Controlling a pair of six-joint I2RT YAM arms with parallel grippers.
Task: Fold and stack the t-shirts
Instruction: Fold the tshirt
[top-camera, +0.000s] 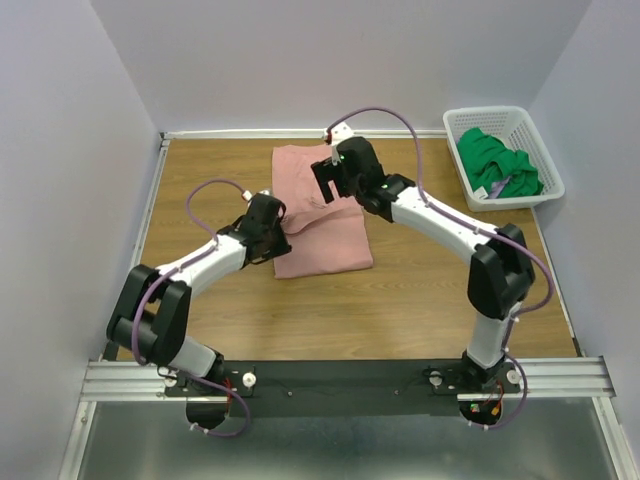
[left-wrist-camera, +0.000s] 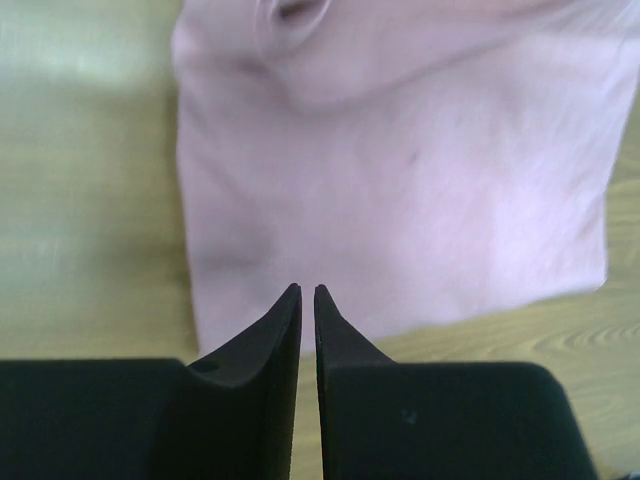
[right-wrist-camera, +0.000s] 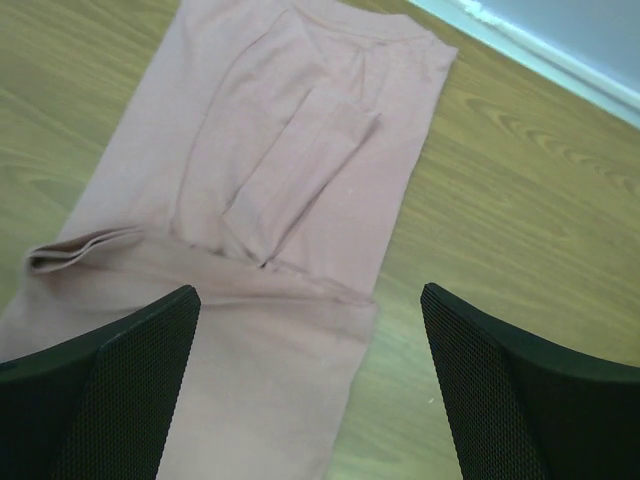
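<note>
Pink t-shirt (top-camera: 330, 245) folded on the wood-grain desk (top-camera: 420, 290)
Top: the soft pink t-shirt lies as a long rectangle mid-desk; a crumpled green t-shirt (top-camera: 495, 160) sits in the white lattice basket (top-camera: 485, 110), far right. Left wrist: left end effector (left-wrist-camera: 308, 292) narrowed to a slit, empty, over the shirt's near edge. Right wrist: right end effector (right-wrist-camera: 308, 292) spread wide above the folded-in sleeve (right-wrist-camera: 300, 170).
</note>
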